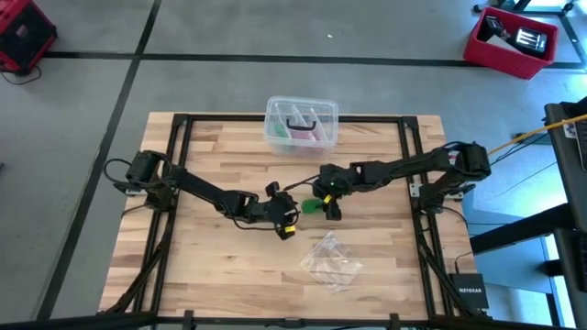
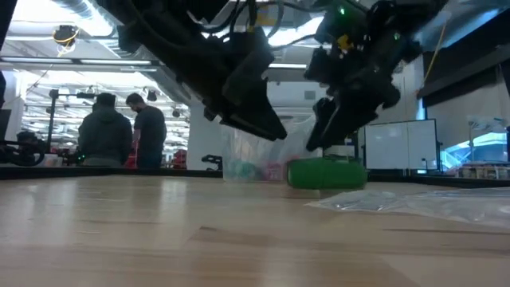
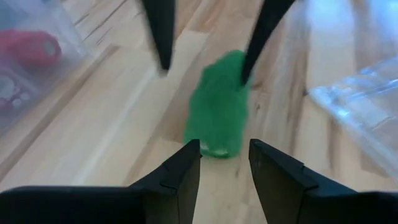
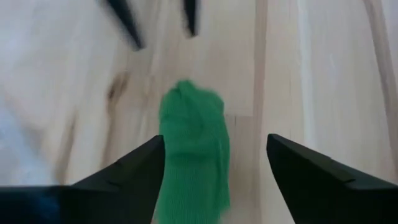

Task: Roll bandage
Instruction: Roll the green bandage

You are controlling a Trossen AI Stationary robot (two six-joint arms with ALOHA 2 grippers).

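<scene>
Tabletop bears bandage, half hidden between both tools.

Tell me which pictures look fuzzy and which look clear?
Left wrist view: the bandage and the clear box are smeared soft, while that arm's own fingers stay crisp. Right wrist view: the wood grain streaks, and the far tool is only dark streaks. Low view: the near table is out of focus, with bright ceiling lights behind. High view: sharpest, evenly lit.
</scene>
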